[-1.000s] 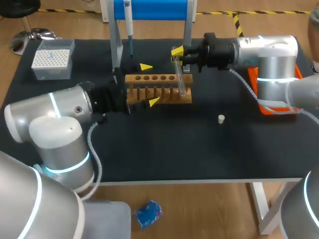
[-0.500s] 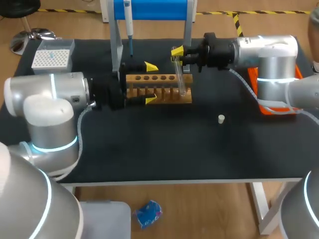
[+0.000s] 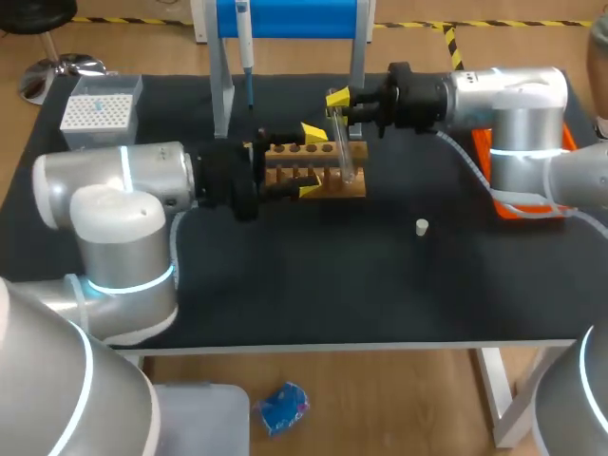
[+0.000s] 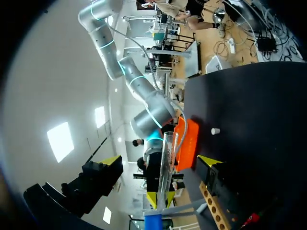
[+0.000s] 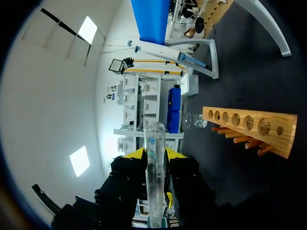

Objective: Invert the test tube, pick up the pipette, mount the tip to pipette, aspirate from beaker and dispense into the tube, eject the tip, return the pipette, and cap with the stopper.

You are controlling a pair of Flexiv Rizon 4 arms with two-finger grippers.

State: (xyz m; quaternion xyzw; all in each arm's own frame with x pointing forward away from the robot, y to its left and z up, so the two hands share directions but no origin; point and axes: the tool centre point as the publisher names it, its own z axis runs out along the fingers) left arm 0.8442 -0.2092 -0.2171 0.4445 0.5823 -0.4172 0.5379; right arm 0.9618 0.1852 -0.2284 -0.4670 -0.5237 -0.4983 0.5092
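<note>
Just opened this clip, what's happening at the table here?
The right end effector grips a clear test tube, holding it near-upright by the right end of the wooden rack. The left end effector is open, spread over the rack's left part. The pipette hangs on its stand and the white stopper lies on the table, both untouched.

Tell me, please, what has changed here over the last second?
The left gripper, open, slid rightward along the wooden rack toward the test tube. The right gripper stayed shut on the tube over the rack's right end; the stopper did not move.
</note>
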